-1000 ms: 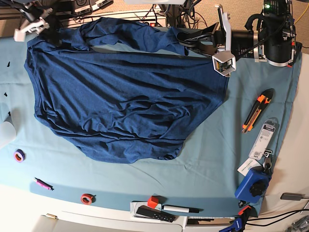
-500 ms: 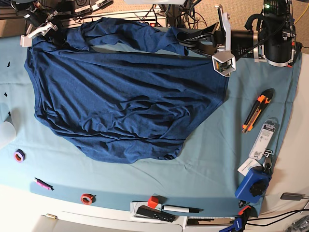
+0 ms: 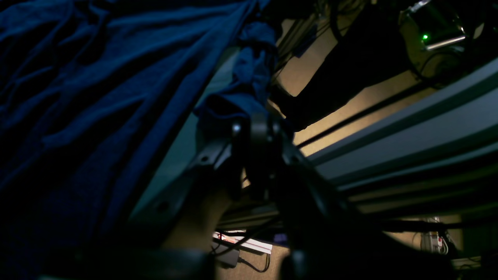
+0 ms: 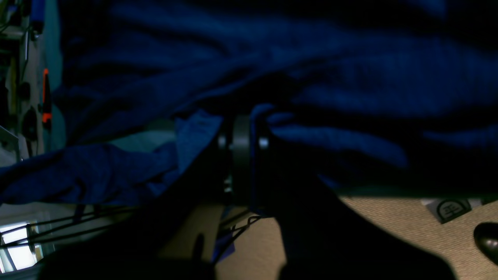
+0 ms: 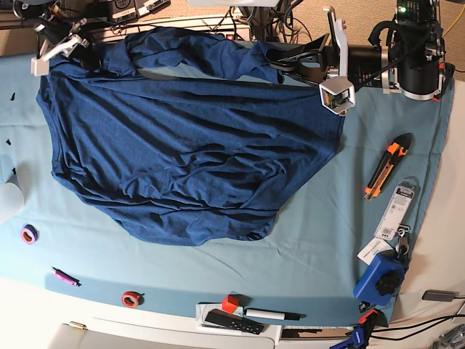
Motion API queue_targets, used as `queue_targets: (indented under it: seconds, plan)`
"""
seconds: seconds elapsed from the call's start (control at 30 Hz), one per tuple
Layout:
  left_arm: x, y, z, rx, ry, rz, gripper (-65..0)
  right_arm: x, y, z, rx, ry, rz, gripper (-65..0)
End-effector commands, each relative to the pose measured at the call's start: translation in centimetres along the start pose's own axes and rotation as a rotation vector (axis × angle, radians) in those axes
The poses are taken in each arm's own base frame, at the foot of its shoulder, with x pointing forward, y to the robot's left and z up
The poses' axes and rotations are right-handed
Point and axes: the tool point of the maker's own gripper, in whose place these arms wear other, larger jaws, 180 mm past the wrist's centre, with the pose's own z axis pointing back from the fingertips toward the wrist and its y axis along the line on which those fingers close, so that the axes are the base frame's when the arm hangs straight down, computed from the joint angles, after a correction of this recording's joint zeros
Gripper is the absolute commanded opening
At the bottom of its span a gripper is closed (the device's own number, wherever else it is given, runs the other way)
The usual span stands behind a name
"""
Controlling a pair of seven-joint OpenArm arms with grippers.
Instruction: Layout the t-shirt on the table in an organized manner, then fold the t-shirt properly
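The shirt (image 5: pixel 189 145) lay rumpled and unfolded near the counter's (image 5: pixel 320 240) far edge, each far corner pinched in closed jaws, left gripper (image 3: pixel 255 116) and right gripper (image 4: pixel 241 128), so spreading and folding remained.

One big blue t-shirt (image 5: pixel 182 145) lies on one table (image 5: pixel 320 240). Two small tape rings (image 5: pixel 29 234) (image 5: pixel 131 299), one pink pen (image 5: pixel 64 277), one black marker (image 5: pixel 272 315), one orange cutter knife (image 5: pixel 385 169), one little red block (image 5: pixel 230 303)
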Motion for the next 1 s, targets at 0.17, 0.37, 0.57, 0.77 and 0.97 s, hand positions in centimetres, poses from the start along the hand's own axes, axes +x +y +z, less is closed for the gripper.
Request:
queue_targets:
  seconds: [0.17, 0.37, 0.57, 0.77, 0.97]
  plan:
    - [0.8, -0.5, 0.2, -0.017, -0.028, -0.015, -65.0, 2.3, 1.3, 0.8, 0.003, -0.044, 0.091, -65.0]
    - [0.8, -0.5, 0.2, -0.016, -0.028, -0.015, -65.0, 3.6, 2.8, 1.2, 0.005, -0.066, 0.169, -65.0]
    - [1.3, -0.1, 0.3, -0.009, -0.034, -0.038, -65.0, 5.8, 5.6, 2.1, 0.052, -0.137, 0.253, -65.0]
    - [1.5, 1.4, 0.4, 0.051, -0.001, -0.081, -65.0, 6.1, 6.1, 2.3, 0.054, -0.143, 0.276, -65.0]
    - [3.6, 4.6, 1.0, 0.22, -0.061, -0.16, -65.0, 6.2, 6.1, 2.3, 0.054, -0.145, 0.278, -65.0]
